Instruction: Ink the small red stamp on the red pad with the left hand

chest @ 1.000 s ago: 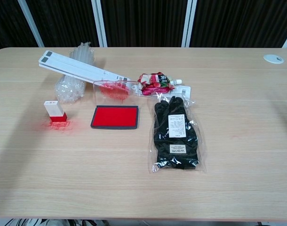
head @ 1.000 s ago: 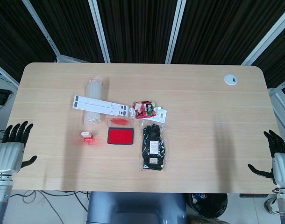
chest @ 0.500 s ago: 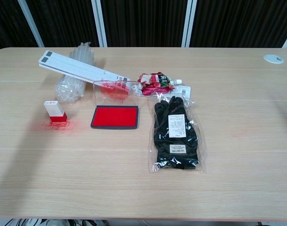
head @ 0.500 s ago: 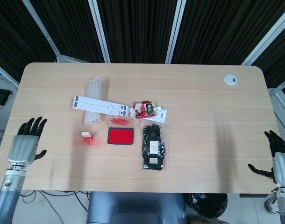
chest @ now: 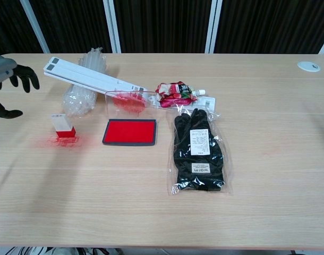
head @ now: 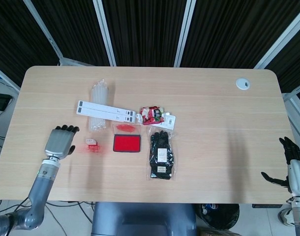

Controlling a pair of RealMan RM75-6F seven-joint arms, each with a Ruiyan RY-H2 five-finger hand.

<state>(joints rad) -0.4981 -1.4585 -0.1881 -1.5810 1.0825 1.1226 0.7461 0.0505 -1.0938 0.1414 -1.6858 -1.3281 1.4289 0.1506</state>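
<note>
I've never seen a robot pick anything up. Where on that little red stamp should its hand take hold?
Probably the white upper block of the stamp, pinched from the side: it stands upright with its red inking base down on the table. The left hand is beside it, apart.

left hand (head: 60,142) over table, fingers spread, right hand (head: 293,168) open

The word "warm" reads on the white label at the near end of the bagged black gloves (chest: 198,150); the finer print on the card above it is too small to read.
</note>
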